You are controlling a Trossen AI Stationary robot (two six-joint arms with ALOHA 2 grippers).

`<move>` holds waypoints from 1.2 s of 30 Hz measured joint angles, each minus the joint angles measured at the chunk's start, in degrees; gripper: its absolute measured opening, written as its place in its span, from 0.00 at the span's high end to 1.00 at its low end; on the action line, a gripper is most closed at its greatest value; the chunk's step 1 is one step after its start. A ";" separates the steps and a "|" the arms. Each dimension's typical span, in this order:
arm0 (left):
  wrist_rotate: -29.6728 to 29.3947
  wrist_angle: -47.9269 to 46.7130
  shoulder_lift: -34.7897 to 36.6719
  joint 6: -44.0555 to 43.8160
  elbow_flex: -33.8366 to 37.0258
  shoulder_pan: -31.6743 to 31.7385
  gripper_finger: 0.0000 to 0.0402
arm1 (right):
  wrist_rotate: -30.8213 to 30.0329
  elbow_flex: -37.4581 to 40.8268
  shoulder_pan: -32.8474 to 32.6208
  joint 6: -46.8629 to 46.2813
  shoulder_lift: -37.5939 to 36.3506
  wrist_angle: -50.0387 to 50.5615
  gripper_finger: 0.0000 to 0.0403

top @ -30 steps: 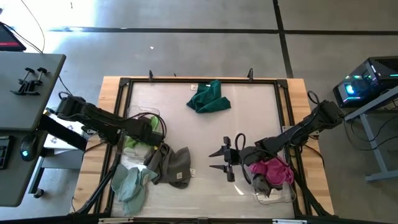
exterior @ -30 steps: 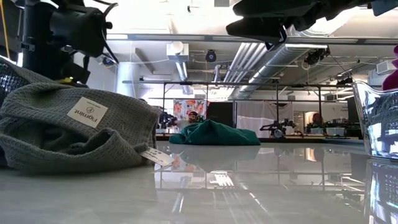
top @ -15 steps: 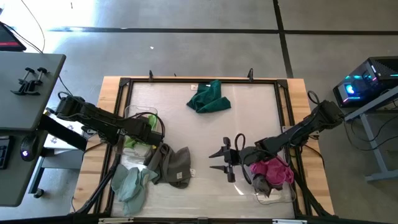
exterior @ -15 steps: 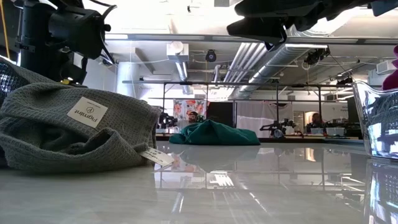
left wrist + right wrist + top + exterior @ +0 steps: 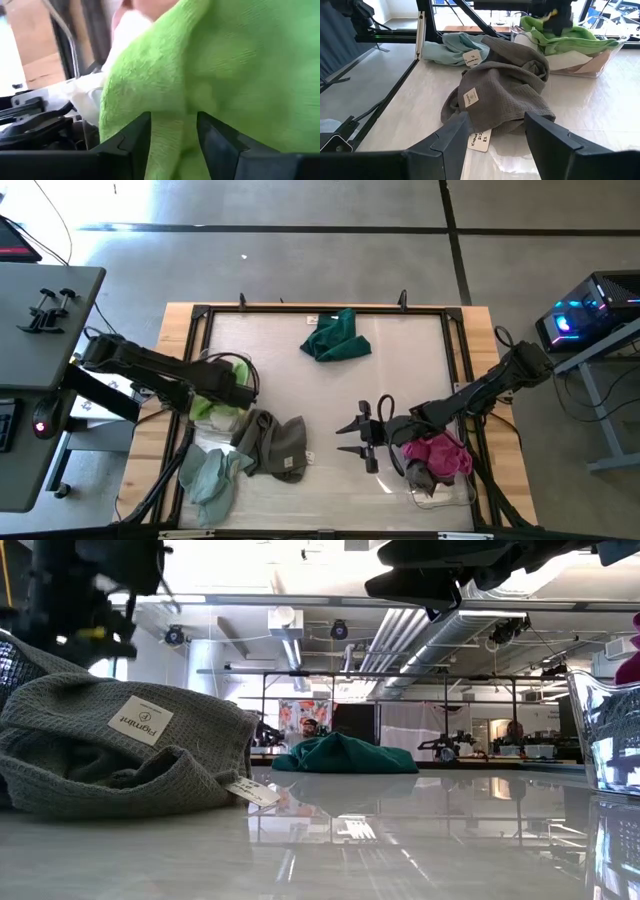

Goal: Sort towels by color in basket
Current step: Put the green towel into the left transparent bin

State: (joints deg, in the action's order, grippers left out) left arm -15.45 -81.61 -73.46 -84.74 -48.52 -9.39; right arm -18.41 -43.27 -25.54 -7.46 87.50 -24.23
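The table point(image 5: 300, 370) was a pale sheet inside a dark frame, wooden edges showing at either side. On its left edge sat a clear basket point(image 5: 592, 67), and over it hung the left gripper point(image 5: 172, 135), its two dark fingers parted with the lime green towel point(image 5: 225, 75) filling the gap between them; the fingers stood apart around the soft fold and I could not tell whether they touched it. That towel lay heaped on top of the basket point(image 5: 222, 412), bright and fuzzy, with white and pale pink cloth beneath it in the right wrist view.

On the right, the right gripper point(image 5: 362, 436) hung over the table just left of a second clear basket point(image 5: 455, 495), fingers spread and nothing between them. In its own wrist view the fingers point(image 5: 452, 137) framed the grey towel point(image 5: 502, 90).

The grey towel point(image 5: 275, 445) was the biggest heap, a crumpled waffle weave with a white label, lying loose on the table near the left basket. Touching it on the near left corner lay the pale teal towel point(image 5: 210, 475), bunched and smooth. The magenta towel point(image 5: 440, 455) was piled in the right basket with something darker under it. The dark green towel point(image 5: 336, 338) sat alone near the far edge, well apart from the rest, a rumpled mound in the low view point(image 5: 345, 755).
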 joint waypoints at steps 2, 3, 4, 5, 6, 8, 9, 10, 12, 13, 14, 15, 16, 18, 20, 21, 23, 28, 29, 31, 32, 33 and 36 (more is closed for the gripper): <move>-0.30 -0.82 0.78 0.89 -2.40 0.00 0.62 | 0.00 0.00 0.00 0.00 0.00 0.00 0.53; -0.32 -0.95 1.05 1.39 -3.44 0.00 0.62 | 0.00 0.00 0.00 0.00 0.00 -0.01 0.53; -0.32 -0.88 1.22 2.09 -4.53 0.00 0.63 | 0.00 0.00 0.01 0.00 0.00 0.00 0.53; -0.34 -0.49 1.36 2.75 -5.51 -0.15 0.63 | -0.02 0.00 0.01 0.00 0.00 0.00 0.53; -0.38 -0.04 1.39 3.32 -6.34 -0.40 0.64 | 0.00 0.00 0.01 0.00 0.00 0.00 0.53; -0.47 2.08 1.37 4.63 -7.05 -1.10 0.66 | 0.00 0.00 0.00 0.00 0.00 0.02 0.53; -0.48 3.71 1.37 5.35 -7.01 -1.47 0.68 | 0.00 0.00 0.00 0.00 0.00 0.00 0.53; -0.51 5.86 1.39 5.92 -6.78 -1.86 0.69 | -0.02 0.00 0.02 0.00 0.00 0.00 0.53; -0.72 9.91 1.37 6.56 -5.49 -2.52 0.72 | -0.01 0.00 0.00 0.00 0.00 0.00 0.53; -0.98 11.58 1.28 6.86 -4.46 -2.71 0.74 | -0.01 0.00 0.02 0.00 0.00 0.00 0.53; -1.05 12.89 1.20 6.91 -3.17 -2.78 0.76 | -0.02 0.00 0.00 0.00 0.00 0.00 0.53; -1.21 13.75 1.16 6.64 -1.81 -2.76 0.78 | -0.01 0.00 0.01 -0.01 0.00 0.00 0.53; -1.47 14.35 1.15 5.89 -0.26 -2.72 0.80 | -0.02 0.00 0.00 0.00 0.00 0.00 0.53; -2.04 14.39 1.17 3.55 2.79 -2.64 0.84 | -0.01 0.00 0.01 -0.01 0.00 0.04 0.53; -2.25 14.61 1.17 0.96 5.54 -2.64 0.87 | -0.01 0.00 0.00 -0.01 0.00 0.09 0.53; -2.27 14.90 1.17 -0.10 6.77 -2.66 0.89 | -0.02 0.00 0.01 0.00 0.00 0.10 0.53; -2.20 17.39 1.21 -0.63 9.37 -2.64 0.92 | -0.02 0.00 0.00 0.00 0.00 0.16 0.53; -1.61 24.56 1.26 -0.66 14.57 -2.64 0.97 | -0.02 0.00 0.01 0.00 0.00 0.15 0.53; -1.65 25.07 1.31 -0.68 14.93 -2.64 0.97 | -0.02 0.00 0.02 0.00 0.00 0.15 0.53; -1.75 24.98 1.32 0.25 14.86 -2.64 0.98 | -0.02 0.00 0.01 0.00 0.00 0.13 0.53; -1.75 24.64 1.30 0.84 14.58 -2.64 0.97 | -0.02 0.00 0.00 0.00 0.00 0.13 0.53; -1.72 23.89 1.29 1.31 14.07 -2.64 0.97 | -0.02 0.00 0.01 -0.02 0.00 0.13 0.53; -1.55 20.09 1.24 2.96 11.32 -2.64 0.92 | -0.02 0.00 0.01 -0.01 0.00 0.11 0.53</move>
State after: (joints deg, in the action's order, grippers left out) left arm -17.00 -61.52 -72.23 -81.78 -37.20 -12.03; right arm -18.44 -43.27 -25.53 -7.47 87.50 -24.12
